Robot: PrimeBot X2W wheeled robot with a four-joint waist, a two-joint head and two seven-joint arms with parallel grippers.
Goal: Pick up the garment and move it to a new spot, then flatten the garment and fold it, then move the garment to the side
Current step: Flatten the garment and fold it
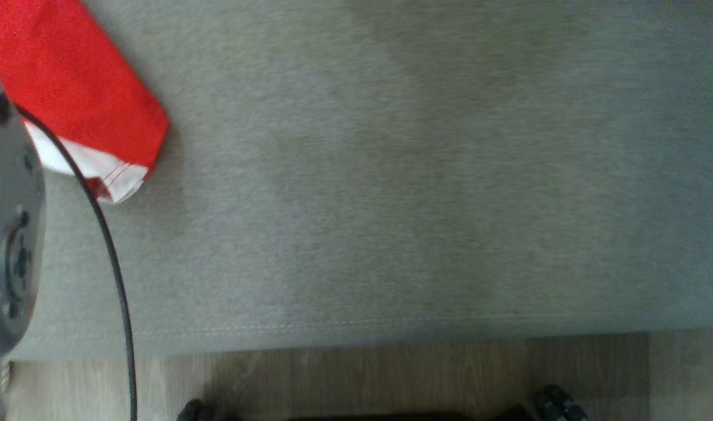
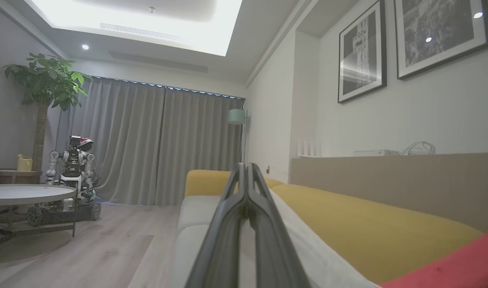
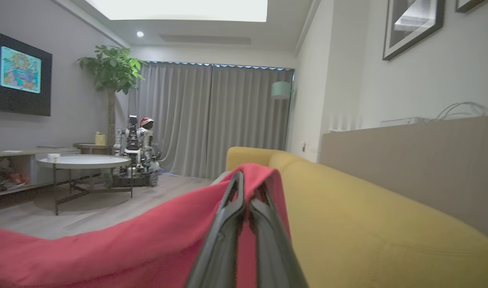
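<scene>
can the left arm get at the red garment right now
Yes, it already has it: the left fingers are shut on the red garment's white edge.

Bright ceiling panel [image 2: 148, 24] glares; head view soft.

Counts by kind: one red garment [image 1: 76, 76] with a white hem, at the upper left of the head view; one sofa [image 1: 391, 204] beneath it; one black cable [image 1: 114, 263] curving down the left side. Two grippers: the left gripper [image 2: 246, 165] at bottom centre of the left wrist view, the right gripper [image 3: 250, 178] at bottom centre of the right wrist view. Two framed pictures [image 2: 362, 54] at the upper right of the left wrist view. At its left, one potted plant [image 2: 48, 84], two round tables [image 2: 28, 194] and one other robot [image 2: 74, 168]; near its centre, one floor lamp [image 2: 237, 117]. One wall screen [image 3: 20, 70] at the upper left of the right wrist view.
</scene>
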